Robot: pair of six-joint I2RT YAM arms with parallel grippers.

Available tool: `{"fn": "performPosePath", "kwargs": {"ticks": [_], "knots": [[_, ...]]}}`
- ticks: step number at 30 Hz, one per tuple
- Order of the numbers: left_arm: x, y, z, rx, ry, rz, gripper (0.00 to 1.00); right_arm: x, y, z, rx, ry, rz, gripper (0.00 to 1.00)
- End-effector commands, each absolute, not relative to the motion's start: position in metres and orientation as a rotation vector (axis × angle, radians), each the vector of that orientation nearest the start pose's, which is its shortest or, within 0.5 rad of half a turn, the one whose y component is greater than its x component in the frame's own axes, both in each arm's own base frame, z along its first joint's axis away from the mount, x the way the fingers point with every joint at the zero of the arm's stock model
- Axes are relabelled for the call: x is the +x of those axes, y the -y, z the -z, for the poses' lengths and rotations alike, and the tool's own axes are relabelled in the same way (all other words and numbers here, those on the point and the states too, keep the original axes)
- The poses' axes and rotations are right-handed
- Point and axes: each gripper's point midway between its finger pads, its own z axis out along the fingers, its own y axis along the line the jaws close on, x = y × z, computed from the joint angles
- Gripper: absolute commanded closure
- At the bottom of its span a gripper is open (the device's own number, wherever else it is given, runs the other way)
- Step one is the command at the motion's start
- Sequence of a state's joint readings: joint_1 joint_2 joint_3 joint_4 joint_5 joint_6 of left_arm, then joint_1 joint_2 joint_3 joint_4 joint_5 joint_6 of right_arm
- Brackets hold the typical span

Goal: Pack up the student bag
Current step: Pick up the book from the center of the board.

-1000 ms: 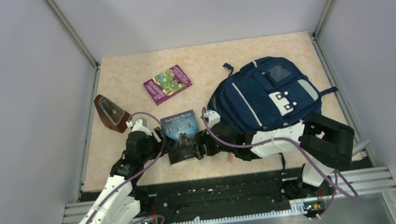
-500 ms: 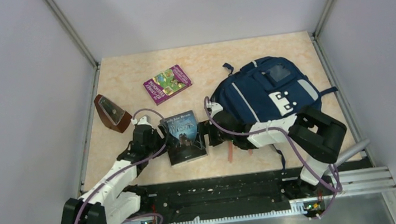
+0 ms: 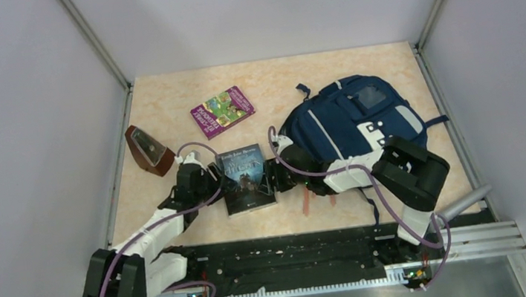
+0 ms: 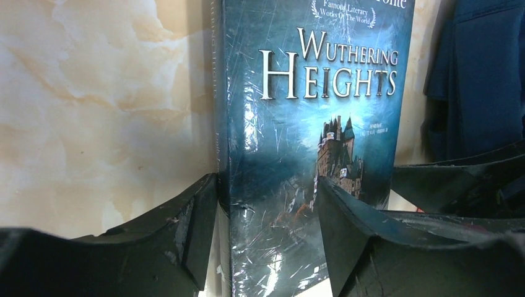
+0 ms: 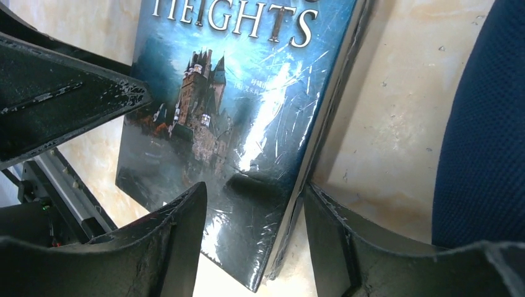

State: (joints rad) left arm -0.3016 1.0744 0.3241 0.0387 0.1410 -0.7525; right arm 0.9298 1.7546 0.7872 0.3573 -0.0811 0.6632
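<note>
The student bag (image 3: 351, 125), a navy backpack with grey strips and a white patch, lies flat at the right of the table. A dark blue book titled Wuthering Heights (image 3: 247, 179) lies flat between my two grippers, left of the bag. My left gripper (image 3: 209, 181) is open; in the left wrist view (image 4: 266, 229) one finger sits beside the spine and the other over the cover (image 4: 309, 124). My right gripper (image 3: 272, 177) is open; in the right wrist view (image 5: 254, 241) it straddles the book's right edge (image 5: 247, 93), with the bag's fabric (image 5: 483, 136) close by.
A purple book (image 3: 222, 110) lies at the back left of the table. A brown wedge-shaped object (image 3: 148, 150) stands near the left wall. A thin reddish strip (image 3: 303, 202) lies by the bag's near edge. Grey walls enclose the table.
Both grippers have reached farther onto the table and closed in on the book's two sides. The book has shifted slightly right and away from the near edge.
</note>
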Motion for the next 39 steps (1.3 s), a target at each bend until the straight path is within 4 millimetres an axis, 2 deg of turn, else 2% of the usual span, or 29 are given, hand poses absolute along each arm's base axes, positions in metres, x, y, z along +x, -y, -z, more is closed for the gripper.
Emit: {"fn": "performPosePath", "kwargs": {"ticks": [1,7,9,15,19,23,27,34,39], "knots": [[0.257,0.178,-0.105,-0.315,-2.197,1.013,0.39,0.220,-0.405,-0.056,-0.368,-2.283,-1.129,0.44],[0.255,0.187,-0.127,-0.266,-2.164,1.088,0.41,0.215,-0.411,-0.095,-0.306,-2.165,-1.298,0.49],[0.256,0.190,-0.141,-0.241,-2.117,1.121,0.41,0.216,-0.414,-0.103,-0.299,-2.141,-1.317,0.50],[0.256,0.199,-0.180,-0.166,-1.999,1.179,0.41,0.217,-0.423,-0.096,-0.323,-2.159,-1.323,0.47],[0.254,0.209,-0.192,-0.118,-1.980,1.209,0.41,0.219,-0.425,-0.087,-0.325,-2.172,-1.313,0.45],[0.252,0.219,-0.191,-0.098,-1.990,1.227,0.41,0.222,-0.424,-0.079,-0.323,-2.181,-1.283,0.44],[0.248,0.228,-0.181,-0.076,-2.036,1.233,0.41,0.224,-0.422,-0.075,-0.322,-2.187,-1.259,0.44],[0.240,0.234,-0.148,-0.062,-2.177,1.192,0.40,0.226,-0.420,-0.072,-0.323,-2.190,-1.226,0.44],[0.237,0.230,-0.131,-0.009,-2.257,1.087,0.38,0.226,-0.419,-0.071,-0.323,-2.192,-1.219,0.44]]}}
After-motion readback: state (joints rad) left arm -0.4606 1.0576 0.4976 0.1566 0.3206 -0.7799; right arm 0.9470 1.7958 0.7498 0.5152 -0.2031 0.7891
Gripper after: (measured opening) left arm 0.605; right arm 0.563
